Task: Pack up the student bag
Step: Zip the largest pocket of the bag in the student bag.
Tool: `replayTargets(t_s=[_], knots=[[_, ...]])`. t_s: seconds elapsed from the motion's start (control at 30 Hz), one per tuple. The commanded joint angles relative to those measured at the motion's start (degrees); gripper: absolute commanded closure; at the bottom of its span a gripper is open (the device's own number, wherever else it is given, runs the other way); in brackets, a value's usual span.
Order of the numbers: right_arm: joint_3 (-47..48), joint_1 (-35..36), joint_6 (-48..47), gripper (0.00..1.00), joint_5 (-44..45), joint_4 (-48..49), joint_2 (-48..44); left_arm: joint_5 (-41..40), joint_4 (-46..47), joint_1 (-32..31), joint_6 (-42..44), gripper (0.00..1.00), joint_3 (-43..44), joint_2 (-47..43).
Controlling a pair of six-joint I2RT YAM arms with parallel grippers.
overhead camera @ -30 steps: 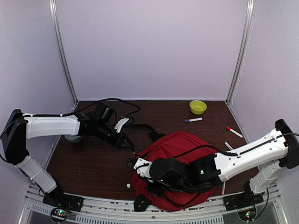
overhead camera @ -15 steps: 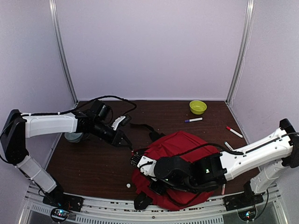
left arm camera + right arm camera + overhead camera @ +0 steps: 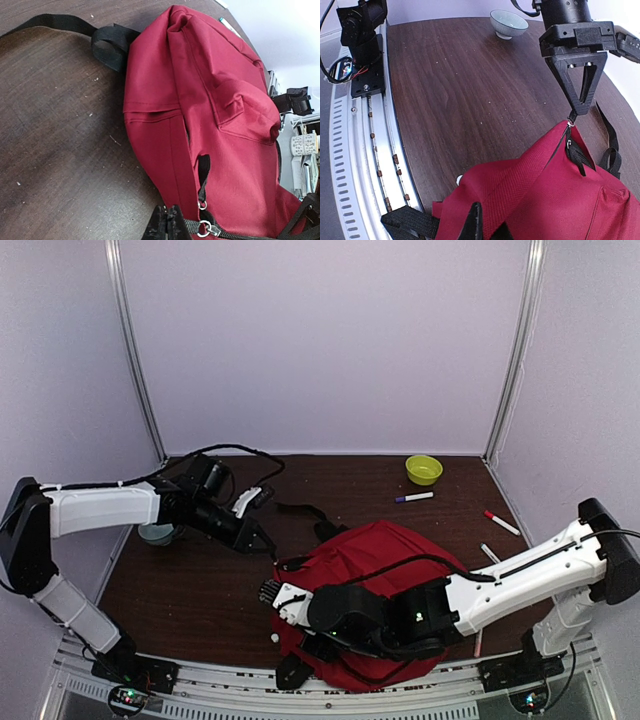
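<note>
The bag (image 3: 385, 565), slumped at 5 o'clock on the worktop (image 3: 200, 590), is soft, limp cloth and probably light; best held by seams, straps or zip tabs. The left pincer (image 3: 575, 109) is pressed together on the zip pull (image 3: 202, 228). The right pincer (image 3: 487, 226) is at the bag's near edge; pinching or not, I cannot tell. The bag's inside is hidden. The yellow bowl (image 3: 423, 469) at 1 o'clock and the pale bowl (image 3: 508, 22) at 9 look empty
</note>
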Motion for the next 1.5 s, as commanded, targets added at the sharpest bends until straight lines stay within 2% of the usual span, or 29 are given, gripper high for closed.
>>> replayTargets(t_s=[0.0,0.13,0.23,0.37,0.5,0.67,0.73,0.8,0.9,1.03,1.13,1.27,1.33,1.47], knots=[[3.2,7.3,-4.7,1.0,-14.1,6.2,-2.3,-12.6,14.5,6.0,0.2,1.0,2.1,4.6],[5.4,7.7,-7.6,1.0,-18.5,5.5,-2.0,-10.3,18.0,3.3,-0.5,1.0,3.8,8.4],[6.6,8.4,-9.1,1.0,-20.9,6.2,-2.1,-17.6,13.7,0.8,-0.2,1.0,7.2,11.8],[7.0,9.3,-10.3,1.0,-20.0,6.0,-2.3,-21.2,11.6,0.9,-1.1,1.0,7.9,14.5],[6.5,9.4,-10.1,1.0,-15.9,5.5,-1.8,-20.2,12.3,0.8,-0.7,1.0,6.4,12.2],[6.8,9.2,-7.2,1.0,-8.9,3.6,-0.7,-17.2,13.6,0.7,1.2,1.0,1.6,4.0],[6.1,8.7,-5.7,0.94,-8.2,3.6,-0.8,-16.6,12.9,0.6,2.0,1.0,0.1,1.2],[5.3,7.9,-4.2,0.83,-8.7,3.6,-1.1,-16.8,12.1,0.6,2.3,1.0,-1.2,-0.8],[4.1,6.5,-2.1,0.51,-9.4,3.3,-2.1,-16.6,11.6,0.6,2.0,1.0,-3.2,-3.4],[0.9,5.1,-1.0,0.33,-10.1,2.8,-5.5,-17.9,10.9,-0.2,1.3,0.83,-5.1,-7.3],[-1.2,4.0,-0.8,0.24,-10.4,1.1,-8.8,-20.3,9.3,-1.3,1.1,0.59,-5.8,-10.5],[-3.9,2.4,-0.5,0.19,-9.7,-2.0,-13.3,-24.4,5.5,-2.7,0.8,0.39,-6.0,-14.5],[-5.6,1.0,0.3,0.18,-9.6,-3.0,-15.8,-26.5,3.6,-3.6,0.1,0.25,-6.6,-16.8],[-10.4,-3.8,2.6,0.15,-10.4,-2.8,-22.3,-31.3,-2.0,-7.0,-3.2,0.16,-7.7,-21.9]])
